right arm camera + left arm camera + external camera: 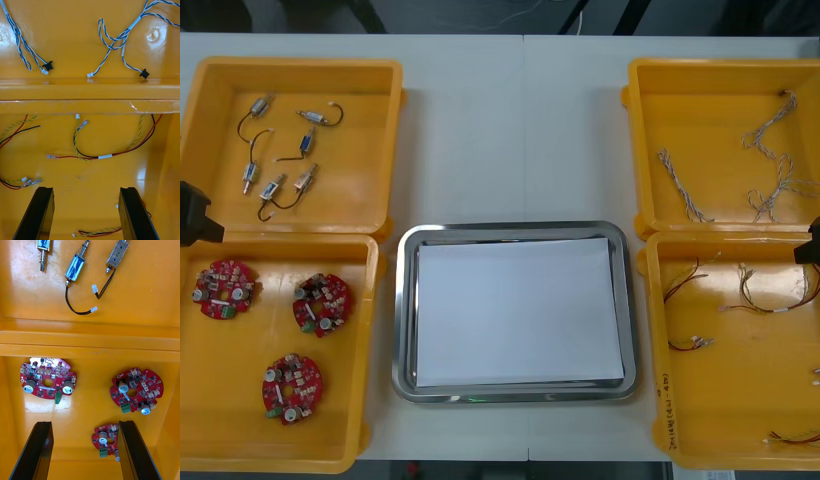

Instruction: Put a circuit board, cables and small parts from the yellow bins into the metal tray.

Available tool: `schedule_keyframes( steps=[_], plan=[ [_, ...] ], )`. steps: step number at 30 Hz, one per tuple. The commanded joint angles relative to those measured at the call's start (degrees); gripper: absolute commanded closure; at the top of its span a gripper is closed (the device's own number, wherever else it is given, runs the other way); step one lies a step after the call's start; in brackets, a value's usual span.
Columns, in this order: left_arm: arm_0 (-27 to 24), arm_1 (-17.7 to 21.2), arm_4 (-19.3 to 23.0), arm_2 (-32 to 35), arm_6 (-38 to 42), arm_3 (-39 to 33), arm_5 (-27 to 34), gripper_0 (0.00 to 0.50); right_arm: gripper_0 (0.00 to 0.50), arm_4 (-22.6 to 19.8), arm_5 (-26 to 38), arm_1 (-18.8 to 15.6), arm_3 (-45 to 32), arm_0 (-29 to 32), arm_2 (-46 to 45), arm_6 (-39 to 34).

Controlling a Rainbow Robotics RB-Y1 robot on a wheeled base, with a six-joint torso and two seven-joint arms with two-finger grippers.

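Left gripper is hovering at the table's left edge, level with the wall between the far-left bin and the near-left bin, its fingers standing apart and gripping nothing. Right gripper is hanging at the opposite edge, level with the wall between the far-right bin and the near-right bin, likewise spread and empty. Between the bins the metal tray is lying white inside, with none of the task's things in it, so the job is looking unstarted. Three circuit boards are resting flat in the near-left bin. The closest board is sitting just near and slightly right of the left gripper, and the other two are lying farther right and nearer. Being round, they are offering no long axis to line up with. Small metal parts are lying scattered in the far-left bin, so the left arm is looking the natural one for boards and parts, with the tray waiting to its right. Blue and white cables are lying in the far-right bin. A red and yellow cable is stretching left to right across the near-right bin, just beyond the right gripper's fingertips, making that arm the closer one for cables.
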Motion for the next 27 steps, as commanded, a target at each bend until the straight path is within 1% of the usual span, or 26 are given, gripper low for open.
schedule_keyframes(
  steps=[1,27],
  plan=[
    [-1.6,2.8,0.5,1.3,-1.9,-0.1,0.3,0.000,0.000,-0.3,0.1,-0.3,-1.4,-0.9,-1.0,-1.6],
    [-1.6,2.8,0.5,1.3,-1.9,-0.1,0.3,0.000,0.000,-0.3,0.1,-0.3,-1.4,-0.9,-1.0,-1.6]
  ],
)
